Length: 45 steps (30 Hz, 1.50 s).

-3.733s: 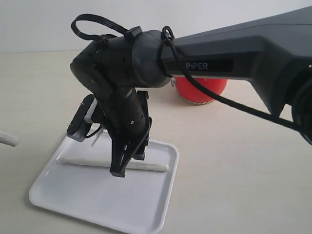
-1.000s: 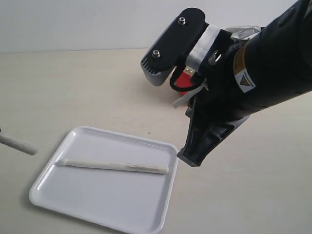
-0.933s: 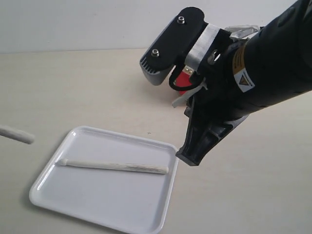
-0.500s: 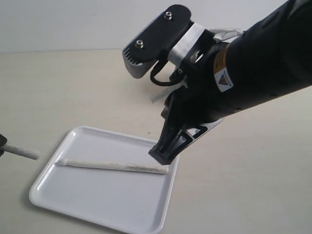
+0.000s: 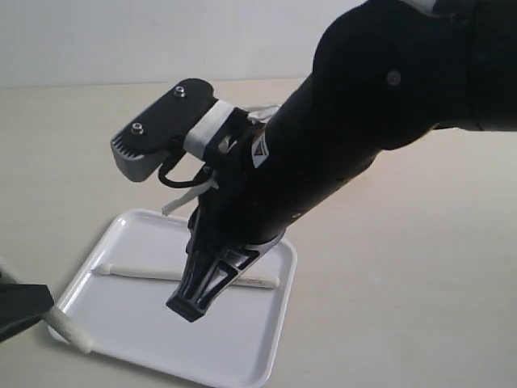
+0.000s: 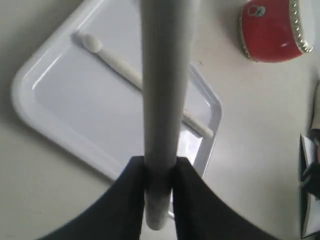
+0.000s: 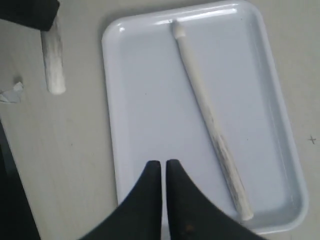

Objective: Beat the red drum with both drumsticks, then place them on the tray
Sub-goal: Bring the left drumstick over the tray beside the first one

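1. First, in the exterior view, a flat glossy white rectangular plastic tray sits at seven o'clock on a beige table. A slim pale wooden loose drumstick lies inside it, running nine to three. The black right gripper hangs over the tray's middle, and its arm hides the drum. At eight o'clock the black left gripper carries the matching held drumstick, whose end is at the tray's corner.
2. Next, in the left wrist view, the left gripper is clenched on the held drumstick near one end. The shaft stretches above the tray. A glossy red barrel drum with gold studs stands well apart, beyond the tray.
3. Then, in the right wrist view, the right gripper is all but closed and grasps nothing. It hovers over bare tray floor beside the loose drumstick. A small white scrap lies outside the rim.
4. Judging by looks, the sticks are light, stiff and smooth, so they are likely to roll. An end grip suits lowering one flat. The right arm and the loose drumstick crowd the tray.
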Tool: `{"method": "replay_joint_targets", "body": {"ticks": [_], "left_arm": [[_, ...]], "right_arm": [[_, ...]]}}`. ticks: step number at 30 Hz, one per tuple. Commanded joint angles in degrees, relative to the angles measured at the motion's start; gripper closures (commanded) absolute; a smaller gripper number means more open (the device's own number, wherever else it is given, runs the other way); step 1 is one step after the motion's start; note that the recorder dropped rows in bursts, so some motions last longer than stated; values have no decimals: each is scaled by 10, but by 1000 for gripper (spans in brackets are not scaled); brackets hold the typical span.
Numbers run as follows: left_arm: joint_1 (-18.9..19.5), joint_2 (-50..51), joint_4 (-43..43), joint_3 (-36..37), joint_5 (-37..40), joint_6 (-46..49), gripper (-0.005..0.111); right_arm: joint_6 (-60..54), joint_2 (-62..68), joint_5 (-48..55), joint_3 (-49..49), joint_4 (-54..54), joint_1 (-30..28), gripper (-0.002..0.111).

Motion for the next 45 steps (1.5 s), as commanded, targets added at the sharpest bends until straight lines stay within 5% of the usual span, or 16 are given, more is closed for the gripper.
{"method": "replay_joint_targets", "body": {"ticks": [1, 8, 11, 15, 19, 22, 26, 33, 42, 45], "left_arm": [[-4, 4, -5, -40, -4, 143, 107], [30, 123, 251, -348, 162, 105, 107], [53, 225, 249, -499, 361, 180, 107], [-7, 317, 214, -538, 467, 221, 107], [-58, 348, 218, -532, 460, 166, 107], [-73, 323, 137, -466, 322, 69, 107], [-95, 302, -93, -318, 94, 42, 107], [-284, 278, -306, -170, -304, 24, 107], [-502, 339, -603, -137, -568, 42, 107], [-536, 373, -599, -137, -593, -25, 107]], "right_arm": [[-2, 0, 24, -20, 2, 1, 103], [16, 0, 89, -20, -16, 1, 103], [101, -33, 105, -20, -111, 1, 103], [165, -119, 114, -20, -208, 1, 103], [181, -174, 140, -20, -230, 1, 103], [205, -198, 159, -20, -256, 1, 103], [232, -227, 161, -1, -291, 1, 103], [242, -239, 164, 20, -299, 1, 103], [242, -239, 163, 20, -301, 1, 103], [243, -239, 163, 20, -300, 1, 103]]}}
